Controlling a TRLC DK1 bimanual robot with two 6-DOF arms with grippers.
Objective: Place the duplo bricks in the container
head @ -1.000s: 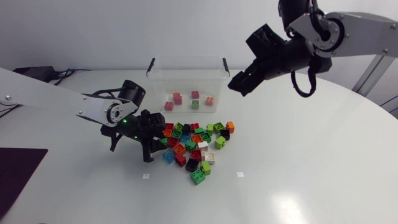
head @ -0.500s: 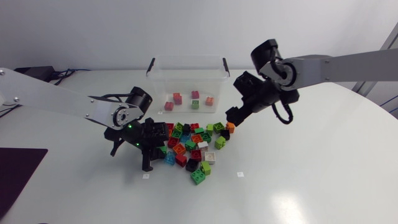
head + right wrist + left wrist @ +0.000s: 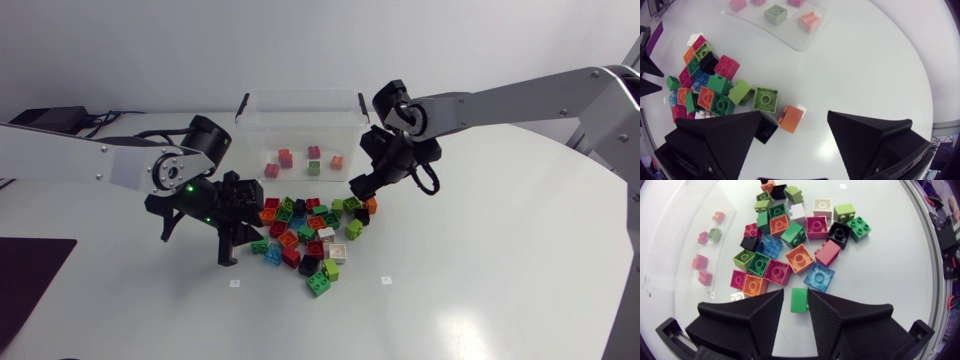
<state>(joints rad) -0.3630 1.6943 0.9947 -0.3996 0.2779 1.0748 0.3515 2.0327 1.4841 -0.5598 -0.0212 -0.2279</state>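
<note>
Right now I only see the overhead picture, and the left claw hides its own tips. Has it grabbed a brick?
Observer: Not clamped. Its wrist camera shows the left gripper open, with a green brick between its jaws and a gap on one side.
Visitor: And the right claw?
Observer: Its wrist camera shows the right gripper wide open over an orange brick, which lies in the gap, clear of both jaws.
</note>
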